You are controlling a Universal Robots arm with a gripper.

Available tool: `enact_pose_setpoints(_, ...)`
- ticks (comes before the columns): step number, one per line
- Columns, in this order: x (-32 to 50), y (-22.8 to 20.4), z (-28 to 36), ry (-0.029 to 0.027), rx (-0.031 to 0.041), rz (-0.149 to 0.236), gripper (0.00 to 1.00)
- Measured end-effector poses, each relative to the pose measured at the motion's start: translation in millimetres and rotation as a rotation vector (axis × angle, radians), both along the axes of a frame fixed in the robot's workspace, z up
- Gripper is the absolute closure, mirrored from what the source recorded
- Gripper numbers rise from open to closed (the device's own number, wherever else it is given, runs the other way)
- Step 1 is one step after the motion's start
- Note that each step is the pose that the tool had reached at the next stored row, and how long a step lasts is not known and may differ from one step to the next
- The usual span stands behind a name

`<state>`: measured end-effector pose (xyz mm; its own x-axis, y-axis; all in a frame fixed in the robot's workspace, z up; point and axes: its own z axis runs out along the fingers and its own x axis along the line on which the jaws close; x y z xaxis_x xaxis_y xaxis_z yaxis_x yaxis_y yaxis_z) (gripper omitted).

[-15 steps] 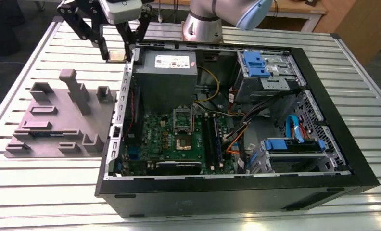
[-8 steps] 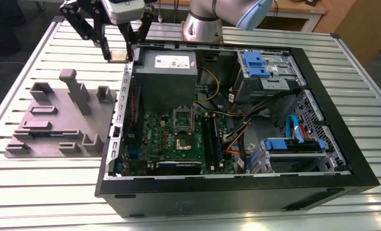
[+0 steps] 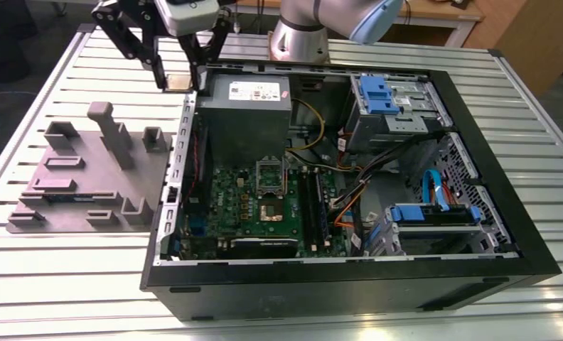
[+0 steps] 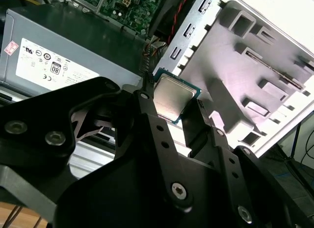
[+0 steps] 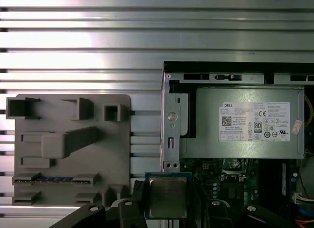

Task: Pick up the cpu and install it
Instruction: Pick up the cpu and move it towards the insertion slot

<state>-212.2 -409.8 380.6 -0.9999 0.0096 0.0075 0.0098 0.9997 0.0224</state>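
1. The table (image 3: 73, 284) is pale ribbed metal, and its long parallel grooves catch the light.
2. On it lies the grey plastic fixture (image 3: 82, 177), a matte slab moulded with blocky posts and rectangular pockets.
3. Just beside it, toward the exterior view's right, sits the open computer case (image 3: 509, 177). It has black sheet-metal walls, a green circuit board (image 3: 272, 206) on its floor and a plain grey metal box (image 3: 248, 106) with a white label in one corner.
4. The gripper (image 3: 179, 84), black and angular with bolted linkages, is clamped on the cpu (image 3: 178, 80). Its fingers (image 4: 149, 110) press on opposite edges.
5. In both wrist views the cpu (image 5: 168, 196) is a thin square with a smooth silvery lid, softly reflective, framed by a narrow greenish-blue border.
6. It hangs raised over the case's wall, between the fixture and the labelled box.
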Motion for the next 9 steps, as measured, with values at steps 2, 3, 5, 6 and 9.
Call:
enact_pose_setpoints(2, 0.9, 0.0, 0.0, 0.0, 0.0, 0.0, 0.53)
enact_pose_setpoints(3, 1.4, 0.0, 0.0, 0.0, 0.0, 0.0, 0.53)
enact_pose_setpoints(5, 2.3, 0.0, 0.0, 0.0, 0.0, 0.0, 0.53)
enact_pose_setpoints(6, 2.8, 0.0, 0.0, 0.0, 0.0, 0.0, 0.53)
enact_pose_setpoints(9, 4.2, 0.0, 0.0, 0.0, 0.0, 0.0, 0.53)
